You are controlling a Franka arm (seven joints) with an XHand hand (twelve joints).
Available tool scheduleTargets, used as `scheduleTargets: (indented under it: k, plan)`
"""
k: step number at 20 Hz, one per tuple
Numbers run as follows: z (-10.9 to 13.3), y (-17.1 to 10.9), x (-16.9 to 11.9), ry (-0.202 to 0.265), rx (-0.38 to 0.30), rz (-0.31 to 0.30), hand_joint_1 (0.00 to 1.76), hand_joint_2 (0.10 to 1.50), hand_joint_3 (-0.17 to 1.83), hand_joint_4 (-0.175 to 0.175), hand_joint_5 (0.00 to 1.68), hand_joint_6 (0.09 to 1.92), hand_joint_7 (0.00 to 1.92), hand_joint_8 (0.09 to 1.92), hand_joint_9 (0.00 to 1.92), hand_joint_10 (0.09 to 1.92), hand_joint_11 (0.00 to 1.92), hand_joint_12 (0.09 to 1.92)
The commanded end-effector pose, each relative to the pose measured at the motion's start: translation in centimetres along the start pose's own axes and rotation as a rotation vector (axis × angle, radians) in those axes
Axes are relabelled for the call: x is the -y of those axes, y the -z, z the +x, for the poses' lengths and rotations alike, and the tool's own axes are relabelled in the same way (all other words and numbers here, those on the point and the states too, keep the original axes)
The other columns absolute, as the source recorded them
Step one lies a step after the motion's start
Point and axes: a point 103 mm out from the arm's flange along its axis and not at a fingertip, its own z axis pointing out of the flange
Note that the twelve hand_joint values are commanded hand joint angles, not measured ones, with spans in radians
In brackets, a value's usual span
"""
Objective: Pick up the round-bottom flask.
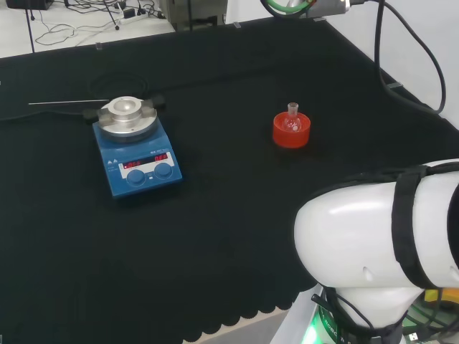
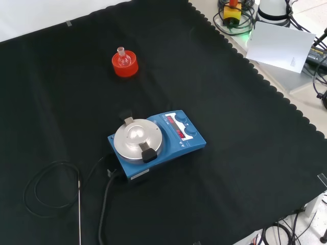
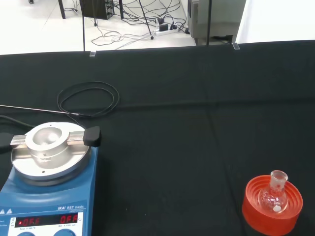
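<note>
A small clear round-bottom flask (image 1: 292,120) stands upright, neck up, in a red ribbed ring stand (image 1: 291,132) on the black cloth. In the front view the flask (image 2: 122,57) and its stand (image 2: 125,65) sit toward the far left of the cloth. The wrist view has the flask (image 3: 274,195) in the stand (image 3: 272,206) with something small and white inside its bulb. Nothing touches the flask.
A blue magnetic stirrer (image 1: 135,147) with a round metal top plate (image 2: 138,140) stands apart from the flask. Its black cable (image 2: 48,184) loops on the cloth beside a thin metal probe (image 2: 79,209). The arm's white link (image 1: 380,229) is at the head view's lower right.
</note>
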Motion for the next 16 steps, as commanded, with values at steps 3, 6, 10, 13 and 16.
scheduleTargets:
  k: [3,6,10,13,16]
  plan:
    - [-0.2,0.0,0.1,-0.005,0.008,-0.008,0.17,1.20,0.46,-0.009,0.42,0.17,0.21,0.65,0.32,0.69,0.10,1.38]
    - [-0.3,0.0,0.2,-0.004,0.002,-0.007,0.11,1.28,0.33,-0.008,0.42,0.17,0.17,0.59,0.28,0.64,0.04,1.38]
    - [-0.8,-0.3,0.0,-0.016,0.001,0.002,0.10,1.29,0.31,-0.007,0.42,0.17,0.16,0.59,0.27,0.63,0.04,1.38]
    - [-1.4,-0.7,-0.4,-0.034,0.003,0.010,0.10,1.29,0.30,-0.007,0.42,0.17,0.16,0.58,0.27,0.63,0.04,1.38]
    - [-2.5,-1.5,-1.1,-0.057,0.003,0.021,0.11,1.29,0.29,-0.007,0.42,0.17,0.16,0.58,0.27,0.63,0.03,1.39]
